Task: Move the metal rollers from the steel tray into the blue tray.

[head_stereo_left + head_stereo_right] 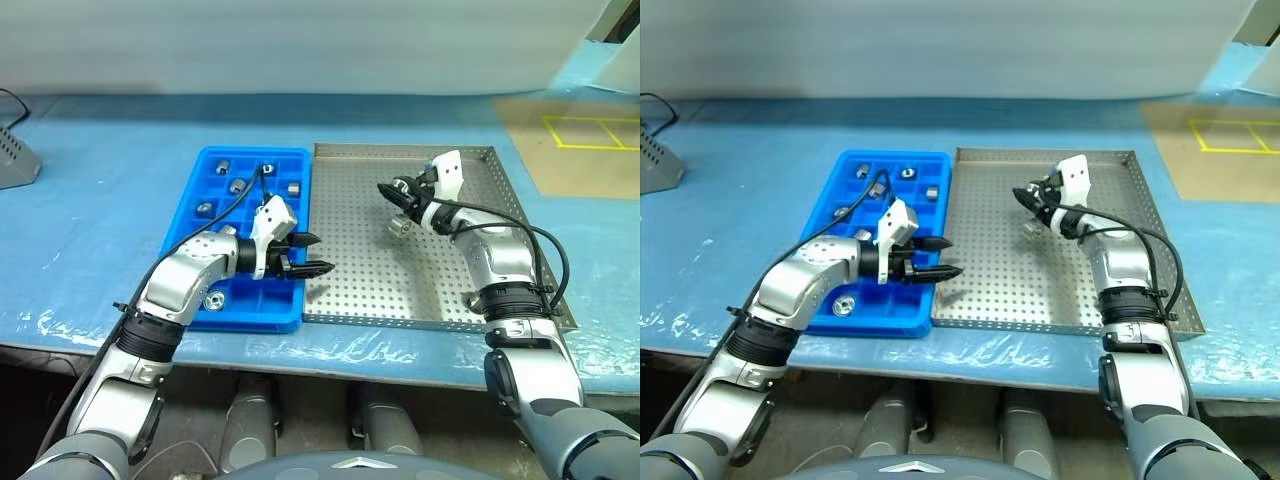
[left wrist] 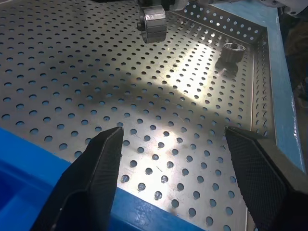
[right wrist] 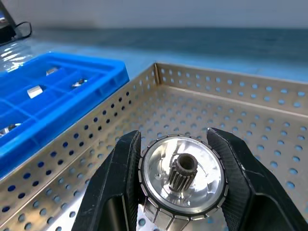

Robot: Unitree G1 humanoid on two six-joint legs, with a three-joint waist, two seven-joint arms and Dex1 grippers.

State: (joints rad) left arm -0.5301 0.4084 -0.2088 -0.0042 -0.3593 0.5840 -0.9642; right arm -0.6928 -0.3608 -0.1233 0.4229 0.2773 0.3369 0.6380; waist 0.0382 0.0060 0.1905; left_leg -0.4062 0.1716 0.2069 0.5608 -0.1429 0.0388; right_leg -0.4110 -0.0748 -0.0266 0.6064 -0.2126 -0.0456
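The steel tray (image 1: 370, 285) lies right of the blue tray (image 1: 255, 153), their edges touching. My right gripper (image 1: 388, 192) hovers over the steel tray's middle, shut on a metal roller (image 3: 183, 173) with a toothed hub. That roller (image 1: 400, 228) hangs just under the fingertips. Another roller (image 2: 233, 47) lies near a corner of the steel tray. Several rollers (image 1: 238, 186) sit in the blue tray's compartments. My left gripper (image 1: 322, 254) is open and empty, pointing right over the seam between the two trays.
A grey device (image 1: 15, 160) with a black cable sits at the far left. At the far right a brown board (image 1: 590, 140) carries a square of yellow tape. Blue sheeting (image 1: 100, 230) covers the table, whose front edge runs close below both trays.
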